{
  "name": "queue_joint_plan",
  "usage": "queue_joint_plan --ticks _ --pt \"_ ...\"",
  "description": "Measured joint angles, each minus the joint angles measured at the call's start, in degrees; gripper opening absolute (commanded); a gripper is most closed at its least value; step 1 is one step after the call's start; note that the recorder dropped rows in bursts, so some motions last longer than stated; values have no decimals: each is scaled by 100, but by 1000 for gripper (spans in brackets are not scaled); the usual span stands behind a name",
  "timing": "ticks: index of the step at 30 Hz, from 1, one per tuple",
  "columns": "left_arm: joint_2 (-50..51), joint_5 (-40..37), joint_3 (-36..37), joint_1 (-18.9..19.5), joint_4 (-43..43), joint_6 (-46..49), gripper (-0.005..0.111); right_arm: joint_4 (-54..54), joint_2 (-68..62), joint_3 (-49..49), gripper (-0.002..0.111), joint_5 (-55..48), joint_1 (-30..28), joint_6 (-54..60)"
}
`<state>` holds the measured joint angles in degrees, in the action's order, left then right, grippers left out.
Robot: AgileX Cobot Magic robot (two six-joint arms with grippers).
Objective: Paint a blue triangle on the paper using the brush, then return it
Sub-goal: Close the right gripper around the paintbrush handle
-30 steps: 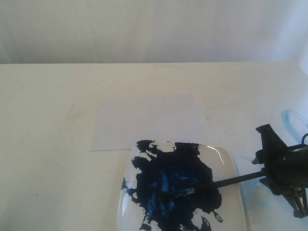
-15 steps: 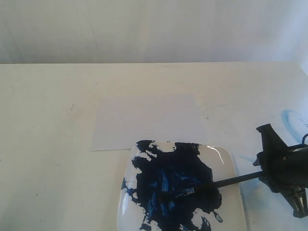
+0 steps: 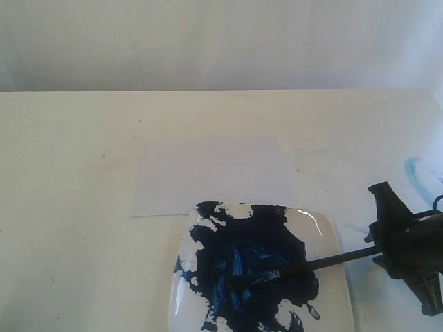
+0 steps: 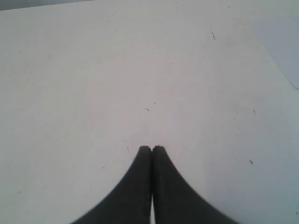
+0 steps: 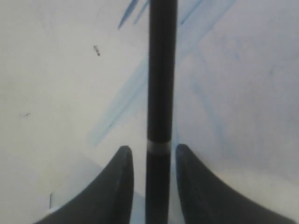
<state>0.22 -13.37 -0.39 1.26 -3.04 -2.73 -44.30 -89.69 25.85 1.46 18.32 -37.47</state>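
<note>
The brush [image 3: 339, 257] lies with its bristle end in dark-blue paint on a white plate [image 3: 325, 225], its black handle [image 5: 161, 70] reaching right past the rim. My right gripper [image 3: 387, 245] straddles the handle's end. In the right wrist view this gripper [image 5: 153, 147] is open, with a thin gap between each finger and the handle near the silver band. The paper [image 3: 214, 173] lies flat behind the plate, plain white; the blue triangle is not in view. My left gripper [image 4: 152, 148] is shut on nothing over bare table, with a paper corner [image 4: 285, 46] at the side.
A broad dark-blue paint smear [image 3: 249, 270] covers most of the plate. Pale-blue stains [image 3: 419, 169] mark the table at the far right, under the right gripper. The table's back edge [image 3: 221, 90] meets a white wall.
The right gripper's fingers have drawn in around the brush handle and the gripper has shifted slightly. The brush, plate and paper have not moved.
</note>
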Motion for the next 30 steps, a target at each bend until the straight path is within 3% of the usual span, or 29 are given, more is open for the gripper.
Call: queue_joint_plan --ticks 10,23,30 --pt "0 0 0 0 0 0 0 0 0 0 23 55 0 -156" --pt "0 0 0 0 0 0 0 0 0 0 9 55 0 -288" --pt "0 0 0 0 0 0 0 0 0 0 9 55 0 -347"
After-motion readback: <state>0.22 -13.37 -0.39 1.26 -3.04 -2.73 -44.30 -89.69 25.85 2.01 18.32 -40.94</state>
